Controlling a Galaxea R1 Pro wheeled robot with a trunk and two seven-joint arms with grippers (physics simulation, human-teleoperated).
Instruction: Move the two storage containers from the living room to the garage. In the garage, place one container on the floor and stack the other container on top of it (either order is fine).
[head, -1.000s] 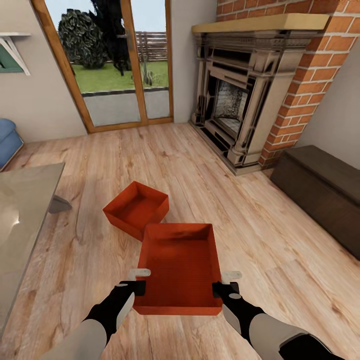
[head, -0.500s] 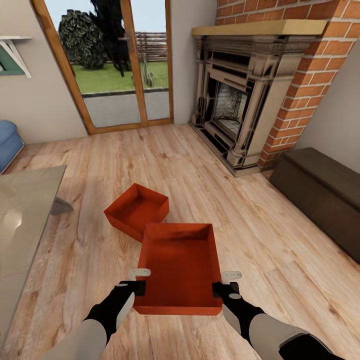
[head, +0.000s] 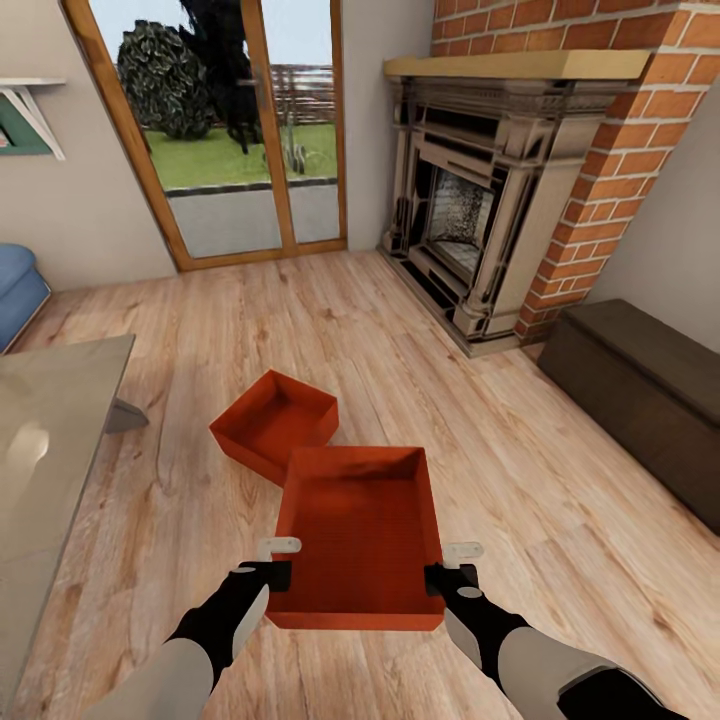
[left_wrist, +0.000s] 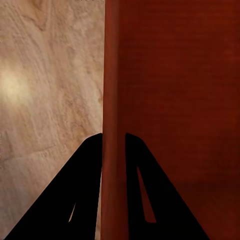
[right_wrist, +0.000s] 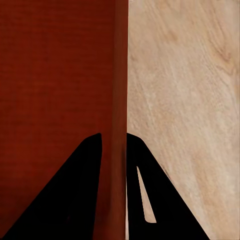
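I hold one orange-red storage container (head: 360, 535) level above the living room's light wood plank floor (head: 520, 470). My left gripper (head: 276, 573) is shut on its left wall (left_wrist: 114, 100), and my right gripper (head: 440, 578) is shut on its right wall (right_wrist: 119, 90). Each wrist view has the thin red wall pinched between two black fingers. The second storage container (head: 275, 420) rests open-topped on the planks just beyond the held one, turned at an angle, and its near corner is hidden behind the held box.
A brick fireplace (head: 480, 190) stands ahead to the right, with a dark wooden chest (head: 640, 385) along the right wall. Glass doors (head: 240, 130) lie straight ahead. A glass table (head: 45, 440) is at my left, and a blue sofa (head: 18, 285) sits behind it.
The whole view has shifted slightly, so the camera moved a little. The held container and both grippers keep the same place in the picture.
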